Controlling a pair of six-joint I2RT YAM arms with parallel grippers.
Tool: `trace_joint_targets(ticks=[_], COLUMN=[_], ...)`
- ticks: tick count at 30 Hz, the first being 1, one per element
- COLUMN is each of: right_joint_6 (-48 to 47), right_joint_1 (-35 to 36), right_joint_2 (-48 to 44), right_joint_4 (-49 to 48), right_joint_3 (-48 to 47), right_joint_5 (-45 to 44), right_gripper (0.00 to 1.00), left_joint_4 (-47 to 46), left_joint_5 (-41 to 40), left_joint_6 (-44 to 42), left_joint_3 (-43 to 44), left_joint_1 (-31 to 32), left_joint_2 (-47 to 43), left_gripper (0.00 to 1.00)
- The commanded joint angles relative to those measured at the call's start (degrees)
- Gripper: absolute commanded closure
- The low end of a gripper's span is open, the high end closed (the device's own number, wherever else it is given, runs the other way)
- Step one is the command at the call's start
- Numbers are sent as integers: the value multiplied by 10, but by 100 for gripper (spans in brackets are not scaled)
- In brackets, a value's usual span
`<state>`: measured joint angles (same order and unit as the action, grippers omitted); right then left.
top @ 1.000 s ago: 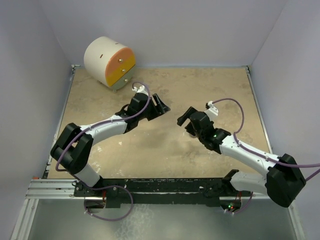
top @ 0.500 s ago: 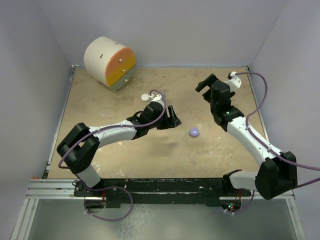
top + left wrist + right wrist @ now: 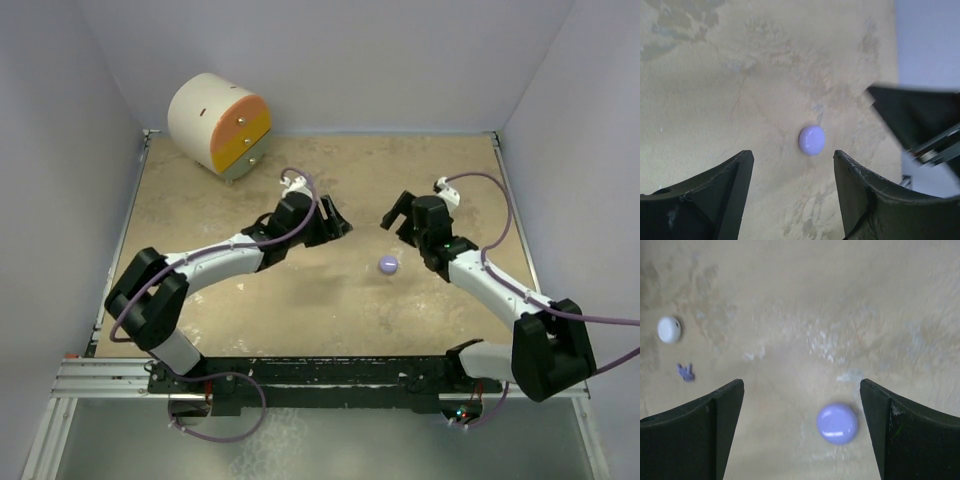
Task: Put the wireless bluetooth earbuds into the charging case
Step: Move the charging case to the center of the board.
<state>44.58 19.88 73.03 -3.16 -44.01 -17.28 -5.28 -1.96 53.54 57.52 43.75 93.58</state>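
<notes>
Right wrist view: we're at pickup, left claw (image 3: 792, 165) and right claw (image 3: 801, 390) open, empty; purple earbud (image 3: 686, 372) lies mid-table (image 3: 840, 315) near white puck (image 3: 669, 329); next needs a fine pinch.

Probably a robotics lab cell: plain pale walls (image 3: 400, 60) enclose a tan table (image 3: 330, 300) edged by an aluminium rail (image 3: 100, 378).

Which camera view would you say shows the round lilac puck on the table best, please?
The right wrist view: the lilac puck looks largest there, its glossy top plain, though slightly blurred. The left wrist view shows the puck smaller but sharper; the top view gives only a small lilac dot.
</notes>
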Motion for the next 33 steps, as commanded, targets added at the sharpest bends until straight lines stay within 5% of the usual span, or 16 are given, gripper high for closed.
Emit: trace_joint_targets(ticks=[1, 19, 33], right_joint_6=[67, 154, 150], right_joint_1=[59, 127, 129], right_joint_2=[-30, 17, 103], right_joint_4=[64, 152, 168], right_joint_3=[21, 72, 16], right_joint_5=[-6, -66, -91], right_gripper=[0, 0, 0], left_joint_4=[-96, -92, -99], left_joint_5=[54, 62, 73], left_joint_6=[72, 86, 91], left_joint_3=[-32, -81, -103], left_joint_1=[-59, -80, -92], left_joint_2=[-69, -148, -158], left_gripper=[35, 35, 35])
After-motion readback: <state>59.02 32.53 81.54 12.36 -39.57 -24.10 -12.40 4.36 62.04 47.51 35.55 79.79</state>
